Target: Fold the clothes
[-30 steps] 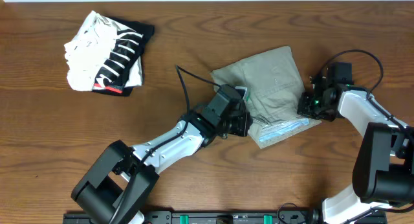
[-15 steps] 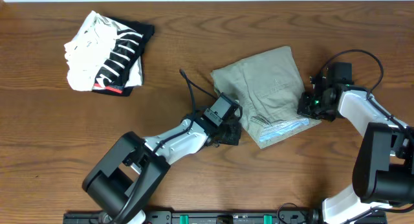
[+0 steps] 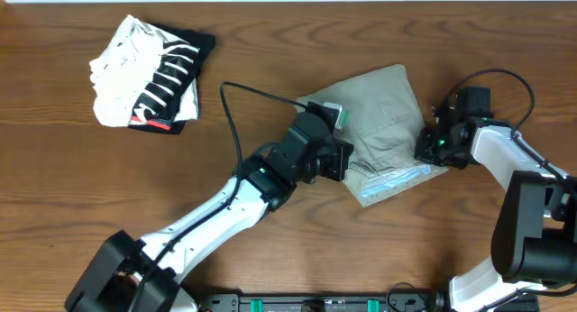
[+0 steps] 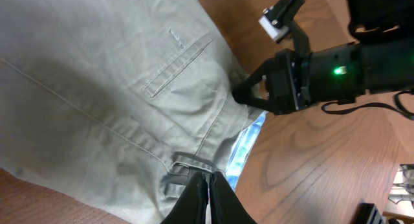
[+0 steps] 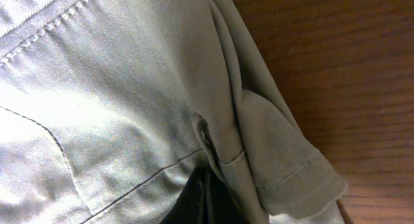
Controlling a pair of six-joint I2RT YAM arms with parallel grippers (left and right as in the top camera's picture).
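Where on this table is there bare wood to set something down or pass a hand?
Bare wood lies between the striped garment and the shorts, and in front of the striped garment, left of the left arm. Crowded: the shorts' near edge, where the left gripper and right gripper sit, and the right arm's corner.

Wooden table (image 3: pixel 54 186) carries khaki shorts (image 3: pixel 379 105) and a folded striped garment (image 3: pixel 149 73)

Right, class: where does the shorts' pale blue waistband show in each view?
Overhead: waistband, a strip along the lower edge of the shorts, right of centre.
Left wrist: waistband, mid-frame, just below the right gripper.
Right wrist: not in it; only the shorts' khaki cloth and the table.
Shared landmark: the right gripper at the shorts' edge, seen in the overhead and left wrist views.
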